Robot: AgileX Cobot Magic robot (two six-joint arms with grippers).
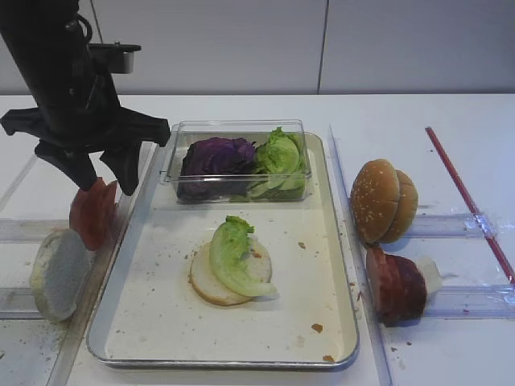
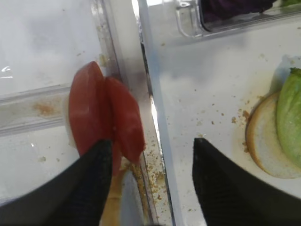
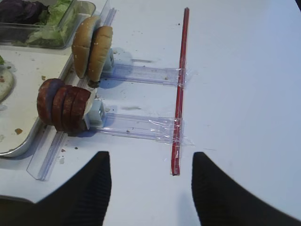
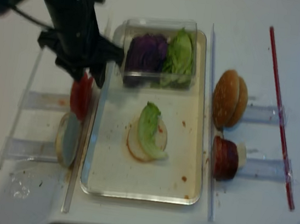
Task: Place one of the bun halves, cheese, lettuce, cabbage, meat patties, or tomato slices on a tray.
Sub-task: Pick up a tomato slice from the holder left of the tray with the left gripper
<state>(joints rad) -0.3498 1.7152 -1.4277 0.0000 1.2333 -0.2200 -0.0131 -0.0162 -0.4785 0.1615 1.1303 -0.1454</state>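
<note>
Exterior high view: a white table fills the frame below a pale grey panelled wall with two vertical seams. In the middle lies the tray, its cream floor dotted with crumbs. On it sits a pale bun half with a leaf of lettuce draped over it. At the tray's upper end stands a clear plastic box holding purple cabbage and more green leaves.

At the left of the frame, just off the tray, the tomato slices stand on edge in a clear rail, with another pale bun half below them. The left gripper hangs right above the slices, its jaws parted and nothing held; in the left wrist view one finger overlaps the slices, and I cannot tell whether it touches.

At the right, sesame bun tops and the meat patties stand upright in rails, beside a thin red strip taped to the table. The right gripper is low in its wrist view; its fingers stand apart there with nothing between them.
</note>
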